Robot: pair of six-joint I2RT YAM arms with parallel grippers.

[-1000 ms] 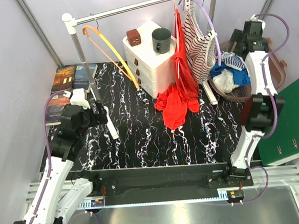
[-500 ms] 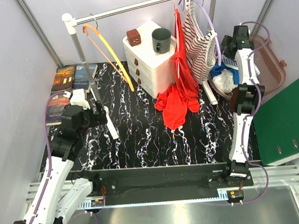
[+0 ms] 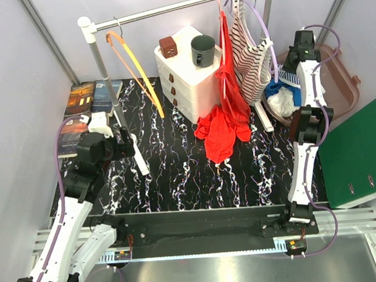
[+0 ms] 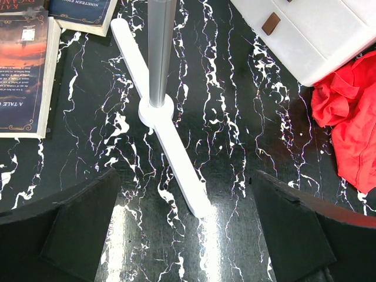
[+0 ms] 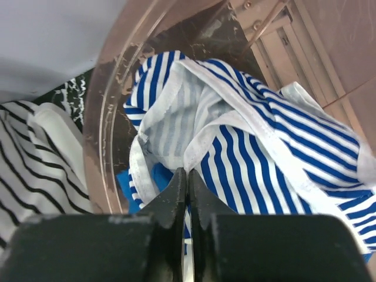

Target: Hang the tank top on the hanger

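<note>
The tank top (image 5: 264,158), blue-and-white striped, lies crumpled in a clear plastic bin (image 5: 103,147); from above it shows at the back right (image 3: 291,79). My right gripper (image 5: 188,171) reaches down into the bin (image 3: 294,66), its jaws shut with a fold of the top's white edge pinched at their tips. The orange hanger (image 3: 134,64) hangs by its hook on the rail's left end, empty and tilted. My left gripper (image 4: 185,176) hovers open over the black marbled table beside the rack's pole (image 4: 160,53), with nothing between its fingers.
A white drawer unit (image 3: 190,76) carries a cup and a brown box. A red garment (image 3: 225,122) and a dark-red striped top (image 3: 249,53) hang from the rail. Books (image 3: 82,103) lie at the left, a green binder (image 3: 363,154) at the right. The rack's white foot (image 4: 170,153) crosses the table.
My right arm swung left over the bin and lowered into it, and its jaws went from open to shut on the striped cloth. The orange hanger sways slightly. The left arm is still.
</note>
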